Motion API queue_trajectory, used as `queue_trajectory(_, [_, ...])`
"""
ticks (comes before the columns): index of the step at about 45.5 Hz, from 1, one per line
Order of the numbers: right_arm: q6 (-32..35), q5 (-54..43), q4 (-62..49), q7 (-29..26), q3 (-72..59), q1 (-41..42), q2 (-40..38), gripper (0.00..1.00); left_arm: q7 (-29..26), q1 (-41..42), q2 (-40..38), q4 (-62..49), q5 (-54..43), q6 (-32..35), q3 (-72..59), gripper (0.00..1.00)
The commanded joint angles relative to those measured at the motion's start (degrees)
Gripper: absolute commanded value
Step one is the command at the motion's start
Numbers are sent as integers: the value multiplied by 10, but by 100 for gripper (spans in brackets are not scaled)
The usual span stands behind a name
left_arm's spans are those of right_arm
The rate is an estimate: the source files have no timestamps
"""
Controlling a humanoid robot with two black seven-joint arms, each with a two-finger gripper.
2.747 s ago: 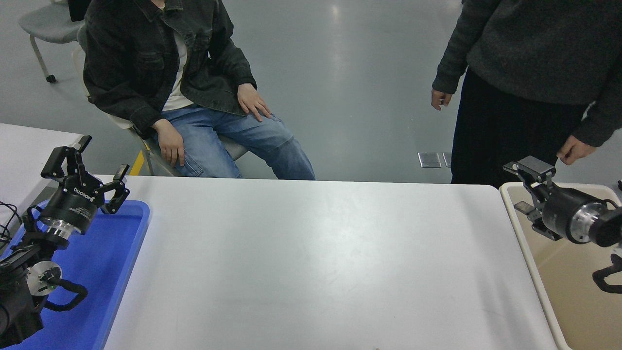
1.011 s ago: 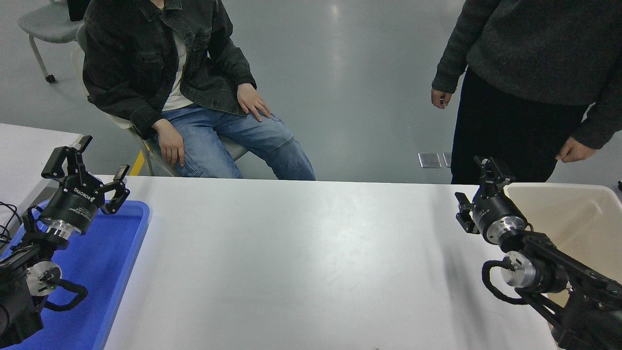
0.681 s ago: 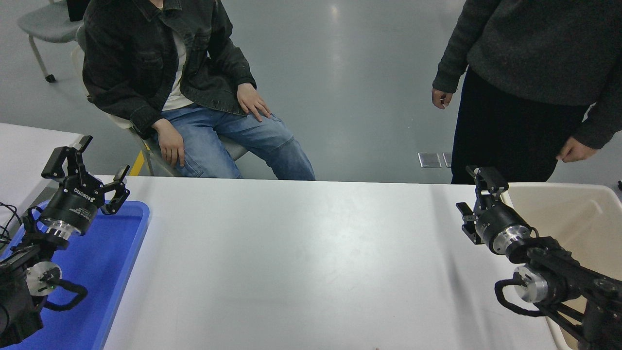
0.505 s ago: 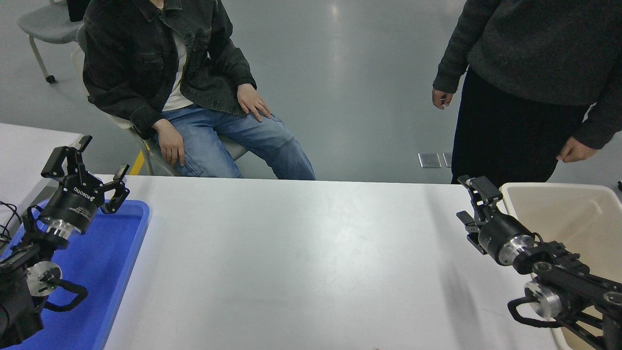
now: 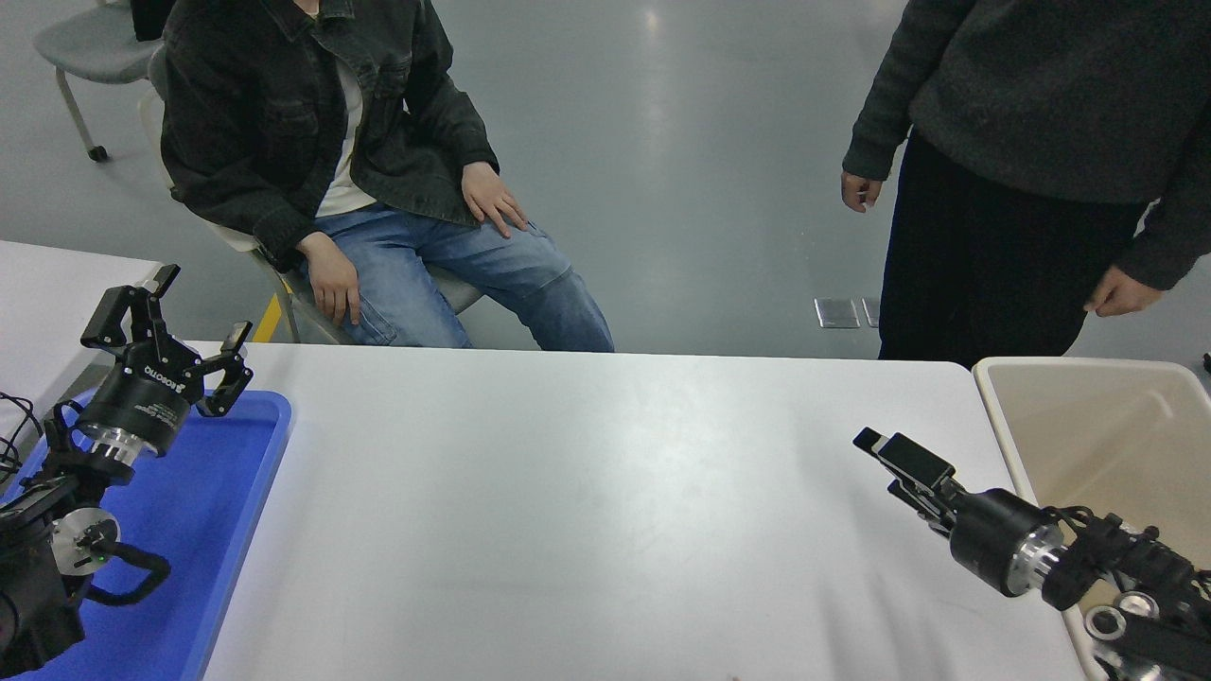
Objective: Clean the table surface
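Observation:
The table surface (image 5: 587,492) is a wide, plain white top that fills the middle of the head view. My right gripper (image 5: 885,465) is low over its right part, just left of the beige bin. It points up and to the left, and its jaws stand apart with nothing between them. My left gripper (image 5: 175,326) is parked at the lower left over the blue tray. It is open and holds nothing.
A blue tray (image 5: 227,530) lies at the table's left end. A beige bin (image 5: 1088,426) stands against its right end. One person sits at the far side (image 5: 312,142) and another stands at the far right (image 5: 1022,142). A smaller white table (image 5: 47,293) is at the left edge.
My right arm swung from over the beige bin onto the table's right part, then moved lower. The left arm has not moved.

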Motion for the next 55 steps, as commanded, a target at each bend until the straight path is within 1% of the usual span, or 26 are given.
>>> queue_trajectory(1, [-7,-153,33,1,-76,-1,-33,100,0,0,0,0,0,0,0,100])
queue_trajectory(15, [-8,-232,40,15,-147,-1,-40,100,0,0,0,0,0,0,0,100])
queue_trajectory(21, [-9,-238,55,21,-159,-2,-41,99,0,0,0,0,0,0,0,100])
queue_trajectory(27, [-9,-238,57,20,-160,-9,-25,99,0,0,0,0,0,0,0,100])
queue_trajectory(38, [-9,-209,49,16,-155,-9,32,99,0,0,0,0,0,0,0,100])
queue_trajectory(41, [-8,-175,31,15,-152,-9,62,99,0,0,0,0,0,0,0,100])
queue_trajectory(50, [-10,-167,-9,12,-150,-11,104,99,0,0,0,0,0,0,0,100])
queue_trajectory(55, [-10,-145,-22,12,-149,-12,121,99,0,0,0,0,0,0,0,100])
